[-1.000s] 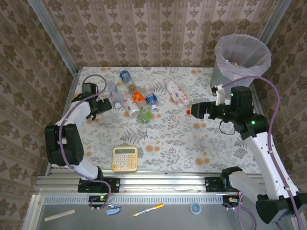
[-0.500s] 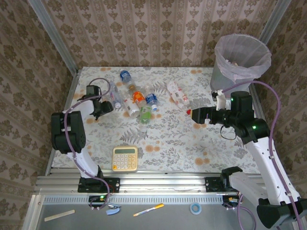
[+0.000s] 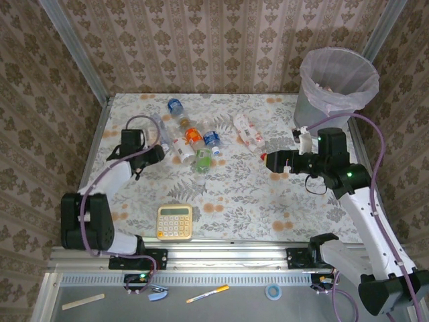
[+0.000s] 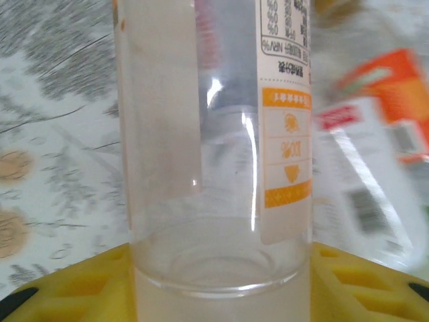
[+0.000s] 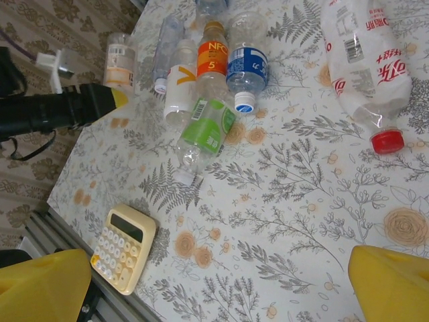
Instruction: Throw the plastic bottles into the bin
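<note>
At the left side of the worktop (image 3: 255, 194), the left pincer (image 3: 153, 153) is clamped on the base end of a clear bottle (image 4: 214, 168) with an orange-printed label. Its yellow fingers (image 4: 355, 275) press in from both flanks in the left wrist view. That end was probably chosen because the bottle sits on the outer edge of the heap, where the fingers can reach it without nudging its neighbours. Whether it rests on the surface or is already raised, I cannot tell. Just beside it lie the other bottles: an orange-labelled one (image 5: 212, 54), a blue-labelled one (image 5: 247, 67), a white one (image 5: 181, 84) and a green one (image 5: 208, 131). The red-labelled bottle lies apart, towards the right. The bin (image 3: 310, 107) stands at the far right corner, well away from the held bottle, so the left arm likely faces a long carry across. The right pincer (image 3: 270, 161) hangs with its fingers wide apart and nothing between them, near the red-labelled bottle, apparently placed to take that next. A yellow calculator (image 3: 174, 221) lies near the front edge and is no part of the job.
</note>
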You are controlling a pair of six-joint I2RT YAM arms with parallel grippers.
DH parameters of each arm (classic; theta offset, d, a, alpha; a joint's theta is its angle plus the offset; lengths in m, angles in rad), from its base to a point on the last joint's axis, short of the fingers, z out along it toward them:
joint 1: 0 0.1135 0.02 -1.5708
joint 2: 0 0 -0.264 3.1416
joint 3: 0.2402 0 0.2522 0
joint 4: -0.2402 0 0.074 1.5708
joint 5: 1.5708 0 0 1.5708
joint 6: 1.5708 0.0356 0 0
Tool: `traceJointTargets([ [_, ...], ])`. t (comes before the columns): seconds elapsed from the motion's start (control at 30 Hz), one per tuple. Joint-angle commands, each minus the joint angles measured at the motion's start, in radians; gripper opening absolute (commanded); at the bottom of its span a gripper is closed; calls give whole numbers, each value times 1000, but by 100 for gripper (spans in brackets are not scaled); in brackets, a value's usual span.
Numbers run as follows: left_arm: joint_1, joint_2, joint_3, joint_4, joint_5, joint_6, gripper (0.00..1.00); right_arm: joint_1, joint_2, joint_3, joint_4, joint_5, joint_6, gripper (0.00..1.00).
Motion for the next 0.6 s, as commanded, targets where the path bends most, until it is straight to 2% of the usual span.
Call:
traceJointTargets([
  [0.0, -109, -113, -2, 23, 8, 76, 47, 8, -4, -3, 41, -25, 24, 100],
  [0.2, -310, -261, 7, 20, 27, 153, 47, 9, 6, -17, 111, -98, 69, 100],
  [0.27, -410, -283, 17, 30, 35, 182, 47, 11, 7, -22, 153, -121, 91, 100],
  [0.37, -511, -291, 33, 58, 59, 196, 47, 11, 9, -23, 189, -145, 115, 100],
  [0.57, -655, -247, 78, 125, 88, 207, 46, 25, 7, -38, 256, -177, 170, 100],
])
